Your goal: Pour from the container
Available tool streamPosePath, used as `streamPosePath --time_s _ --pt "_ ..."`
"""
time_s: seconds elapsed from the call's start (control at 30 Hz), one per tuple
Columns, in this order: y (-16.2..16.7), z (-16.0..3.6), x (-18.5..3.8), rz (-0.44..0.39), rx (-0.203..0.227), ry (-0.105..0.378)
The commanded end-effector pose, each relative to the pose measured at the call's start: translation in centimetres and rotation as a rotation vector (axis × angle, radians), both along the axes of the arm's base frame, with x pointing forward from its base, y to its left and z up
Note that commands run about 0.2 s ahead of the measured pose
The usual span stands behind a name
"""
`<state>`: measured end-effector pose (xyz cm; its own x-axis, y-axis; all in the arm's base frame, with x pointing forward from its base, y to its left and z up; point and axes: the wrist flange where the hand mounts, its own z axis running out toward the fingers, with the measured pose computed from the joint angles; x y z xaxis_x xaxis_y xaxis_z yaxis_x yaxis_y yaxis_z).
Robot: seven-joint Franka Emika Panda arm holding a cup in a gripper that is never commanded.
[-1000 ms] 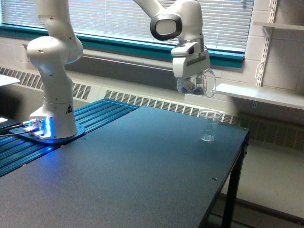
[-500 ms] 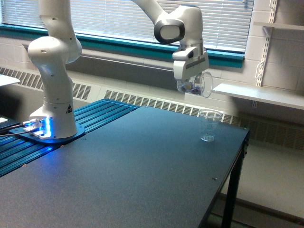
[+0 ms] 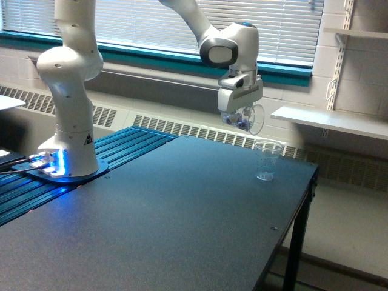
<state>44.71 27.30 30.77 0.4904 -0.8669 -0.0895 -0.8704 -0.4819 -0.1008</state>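
1. The container (image 3: 245, 119) hangs in the air under the gripper (image 3: 241, 116), above the dark table (image 3: 151, 224) near its far edge.
2. It is tipped on its side: its axis runs roughly level, and the wide round rim faces the exterior view's right.
3. Small bluish bits lie inside it, against its lower wall.
4. The claw is closed on the container, gripping it from above.
5. A small clear cup (image 3: 267, 160) stands upright on the table, lower and to the exterior view's right, apart from the container.
6. A black triangle sticker marks the arm's base (image 3: 66, 151); no writing is readable.
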Motion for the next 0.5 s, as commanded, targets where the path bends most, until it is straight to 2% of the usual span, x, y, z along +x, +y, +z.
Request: streamPosePath --time_s 0.03,0.23,0.5 --pt "1.0 1.0 0.7 -0.079 0.006 -0.01" --pt "1.4 1.4 1.2 -0.124 0.01 -0.006" --pt "2.2 1.2 1.2 -0.193 0.026 0.024"
